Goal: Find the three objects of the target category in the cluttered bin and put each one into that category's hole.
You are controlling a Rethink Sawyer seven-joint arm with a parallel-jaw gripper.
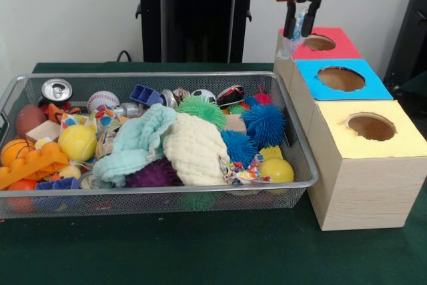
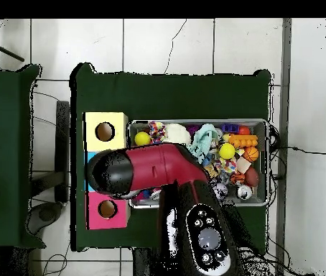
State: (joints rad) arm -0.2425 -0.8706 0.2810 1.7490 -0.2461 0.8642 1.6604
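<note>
My gripper hangs over the left rim of the red-topped box, just left of its round hole. Its black fingers are shut on a whitish, pale blue crinkly wrapper that dangles below them. Another printed wrapper lies in the wire mesh bin at its front right, beside a yellow ball. In the overhead view the red arm hides the gripper; the red box's hole and the bin show.
The blue-topped box and the yellow-topped box stand in a row in front of the red one. The bin holds spiky balls, pale waffle cloths, a can, smooth balls and toy bricks. The robot's pedestal stands behind.
</note>
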